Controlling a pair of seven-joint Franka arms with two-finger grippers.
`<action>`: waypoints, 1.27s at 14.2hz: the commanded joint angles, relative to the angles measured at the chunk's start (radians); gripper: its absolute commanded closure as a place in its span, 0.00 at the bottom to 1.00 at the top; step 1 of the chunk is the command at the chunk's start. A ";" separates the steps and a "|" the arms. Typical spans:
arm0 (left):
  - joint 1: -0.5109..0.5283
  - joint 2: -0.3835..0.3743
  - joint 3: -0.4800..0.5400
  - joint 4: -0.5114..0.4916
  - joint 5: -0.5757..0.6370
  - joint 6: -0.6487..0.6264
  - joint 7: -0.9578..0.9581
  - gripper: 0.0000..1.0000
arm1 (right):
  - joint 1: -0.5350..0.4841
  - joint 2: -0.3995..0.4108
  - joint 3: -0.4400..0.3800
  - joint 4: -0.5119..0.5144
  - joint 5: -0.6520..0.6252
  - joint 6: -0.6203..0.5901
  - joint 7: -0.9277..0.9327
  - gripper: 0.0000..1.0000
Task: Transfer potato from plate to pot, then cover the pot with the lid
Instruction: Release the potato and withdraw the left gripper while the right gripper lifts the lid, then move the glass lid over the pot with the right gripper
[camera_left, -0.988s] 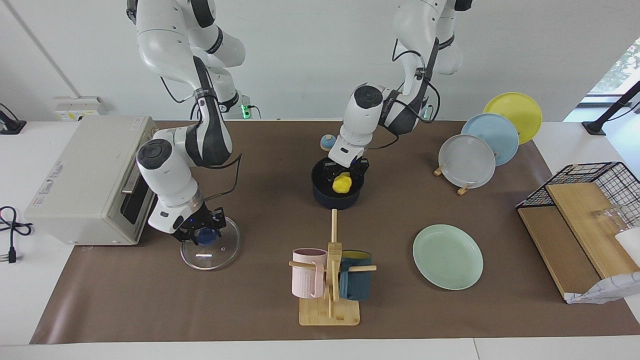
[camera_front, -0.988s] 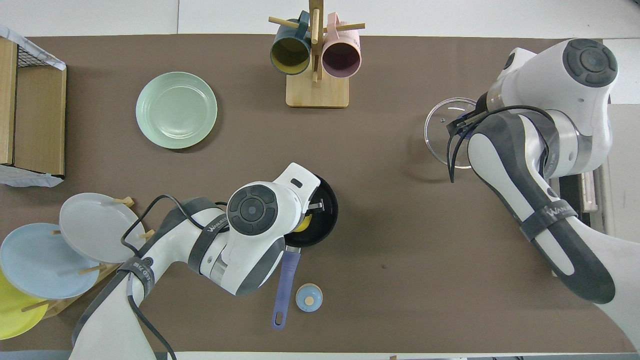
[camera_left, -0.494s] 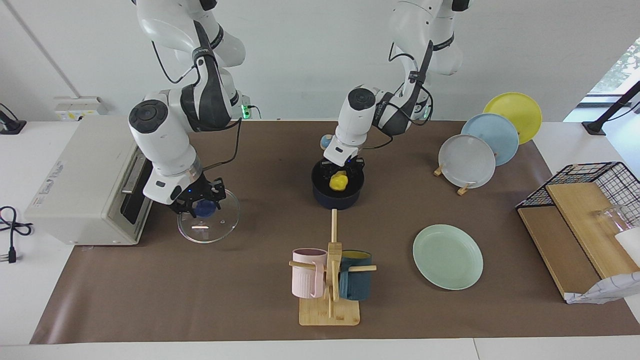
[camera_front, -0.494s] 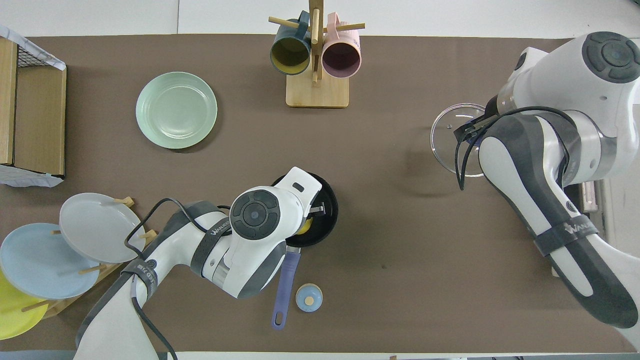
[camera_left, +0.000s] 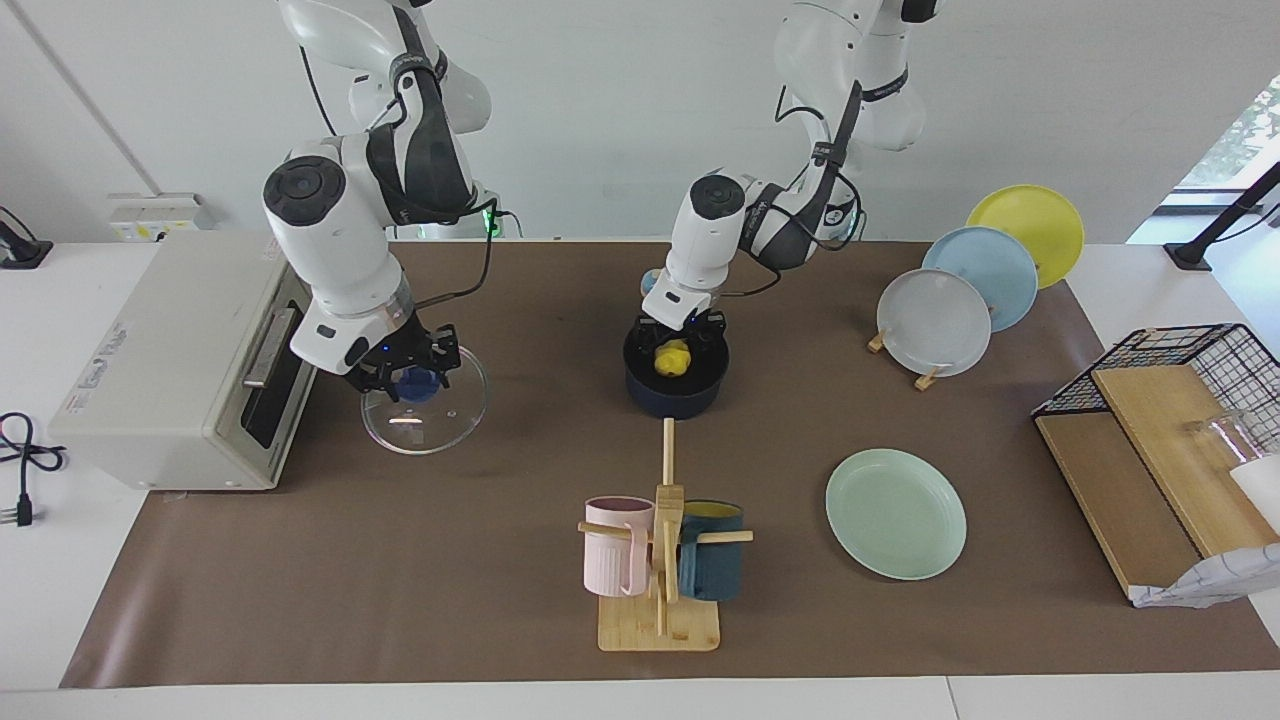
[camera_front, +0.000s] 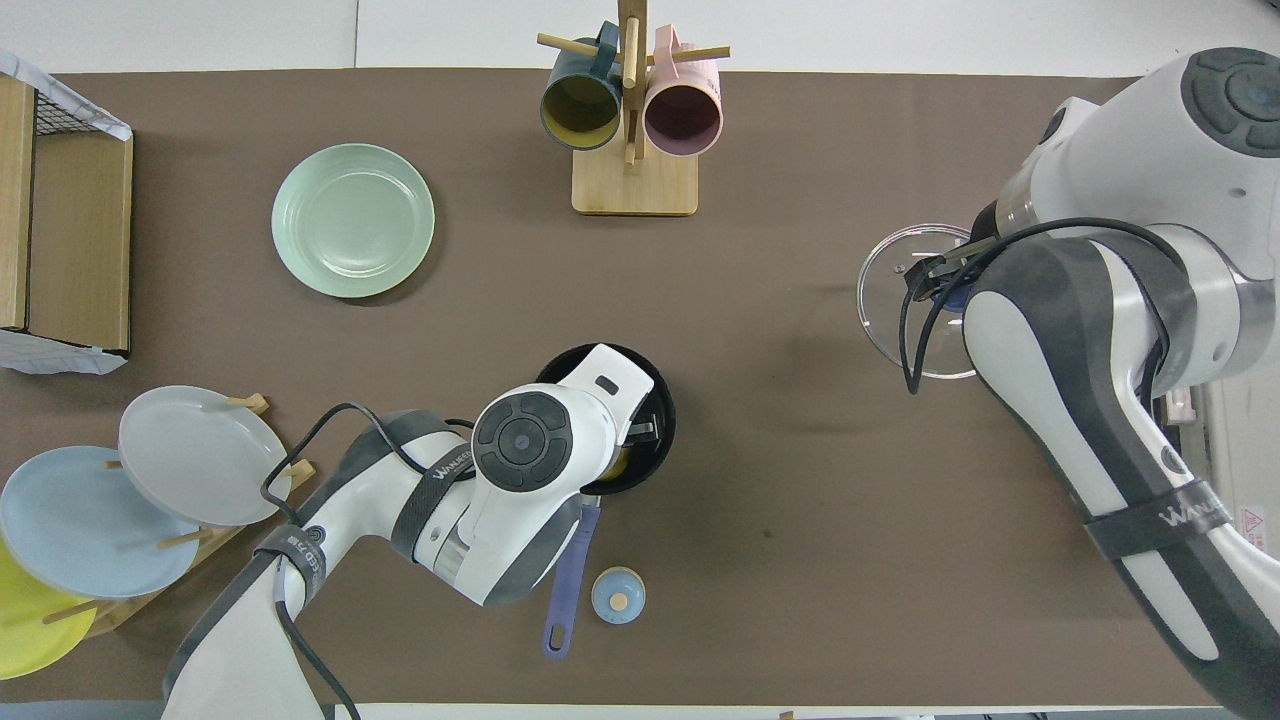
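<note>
Left gripper (camera_left: 678, 332) is down at the mouth of the pot (camera_left: 676, 392), fingers spread to either side of the potato (camera_left: 672, 358), which sits inside the pot; whether the pads touch it cannot be told; right gripper (camera_left: 408, 371) is clamped on the blue knob of the lid (camera_left: 424, 402), lid held up in the air, slightly tilted, over the mat beside the toaster oven (camera_left: 170, 360); the mat between lid and pot is bare; pot handle (camera_front: 568, 580) points toward the robots, one small blue bell-like knob (camera_front: 617, 595) just beside it; one mint plate (camera_left: 895, 512) lies flat, bare, toward the left arm's end; mug tree (camera_left: 660, 560) with two mugs, one pink, one dark blue, stands farther from the robots than the pot; three plates in a rack (camera_left: 975, 285), grey, light blue, yellow; one wire basket (camera_left: 1190, 370) at the table's end.
</note>
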 joint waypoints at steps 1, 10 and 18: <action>-0.007 -0.025 0.022 -0.016 0.011 -0.005 0.007 0.00 | -0.003 -0.013 0.013 -0.008 0.010 -0.005 0.023 1.00; 0.226 -0.199 0.026 0.254 0.014 -0.479 0.188 0.00 | -0.003 -0.007 0.105 0.006 -0.005 -0.026 0.191 1.00; 0.597 -0.286 0.028 0.425 0.049 -0.801 0.647 0.00 | 0.009 0.090 0.488 0.105 -0.177 -0.020 0.819 1.00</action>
